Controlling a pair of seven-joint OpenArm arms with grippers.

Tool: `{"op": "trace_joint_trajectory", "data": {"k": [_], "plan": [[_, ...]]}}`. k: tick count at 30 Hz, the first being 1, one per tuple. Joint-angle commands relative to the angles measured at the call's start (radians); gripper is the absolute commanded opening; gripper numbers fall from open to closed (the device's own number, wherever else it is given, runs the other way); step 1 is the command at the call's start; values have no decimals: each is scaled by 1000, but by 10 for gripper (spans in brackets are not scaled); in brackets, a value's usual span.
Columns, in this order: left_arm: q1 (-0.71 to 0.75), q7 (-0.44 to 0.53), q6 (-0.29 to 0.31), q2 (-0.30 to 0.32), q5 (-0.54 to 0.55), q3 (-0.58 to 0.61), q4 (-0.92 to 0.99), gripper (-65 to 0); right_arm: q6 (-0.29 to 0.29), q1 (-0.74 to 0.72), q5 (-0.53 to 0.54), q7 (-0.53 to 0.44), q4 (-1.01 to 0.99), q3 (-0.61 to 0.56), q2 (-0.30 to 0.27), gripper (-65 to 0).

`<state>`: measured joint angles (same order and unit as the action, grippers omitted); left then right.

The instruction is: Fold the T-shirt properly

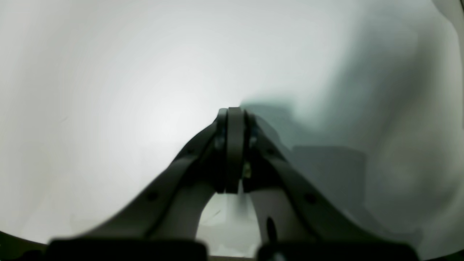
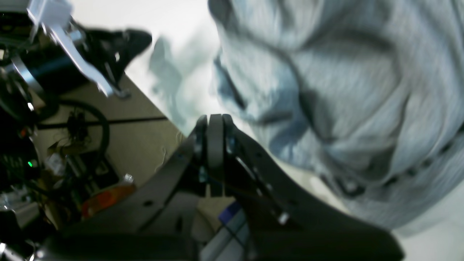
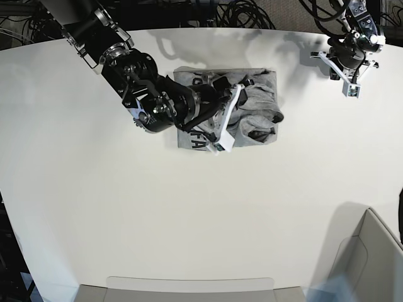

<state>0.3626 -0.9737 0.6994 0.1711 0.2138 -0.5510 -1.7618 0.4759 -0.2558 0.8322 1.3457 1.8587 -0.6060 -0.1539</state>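
Observation:
The light-grey T-shirt (image 3: 263, 100) lies bunched in a rough square at the back middle of the white table (image 3: 189, 214). Black lettering shows along its near-left edge (image 3: 194, 142). In the right wrist view the shirt (image 2: 344, 83) is rumpled in thick folds. My right gripper (image 2: 215, 125) is shut with nothing between its fingers, above the cloth. Its arm (image 3: 157, 100) reaches over the shirt's left part. My left gripper (image 1: 235, 116) is shut and empty over bare table. Its arm (image 3: 352, 53) is at the far right back, well apart from the shirt.
A grey bin (image 3: 371, 264) stands at the front right corner. A flat grey tray edge (image 3: 189, 288) runs along the front. The right wrist view shows the table's edge with cables and clutter (image 2: 72, 145) on the floor beyond it.

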Motion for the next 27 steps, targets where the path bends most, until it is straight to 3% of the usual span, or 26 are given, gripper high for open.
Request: {"op": "trace_joint_trajectory", "data": {"k": [1,5,9,13,17,23,27], "plan": [[0,12,-1,9,11,3,-16,-650,42,-18,32,21,14,5,3,-650],[0,12,-1,9,11,10,-16,-650,42,-12,11,11,-49,5,-8,-650],[0,14,-1,9,11,10,-16,-650,28,-63,-58,-56,-136,-9,1,-650],[0,14,-1,9,13,10,-16,-650,-107,-138,-73,-101,-324,-36,50,-650],[0,16,-1,9,11,6,-16,-650,-161,-181,-149,-167,-463,-41,121,-650],[0,16,-1,9,13,4,-16,-650,-322,-244,-330,-186,-634,-41,261,-650],[0,16,-1,9,13,7,-16,-650,-406,-261,-445,-269,-687,-41,311,-650]]}}
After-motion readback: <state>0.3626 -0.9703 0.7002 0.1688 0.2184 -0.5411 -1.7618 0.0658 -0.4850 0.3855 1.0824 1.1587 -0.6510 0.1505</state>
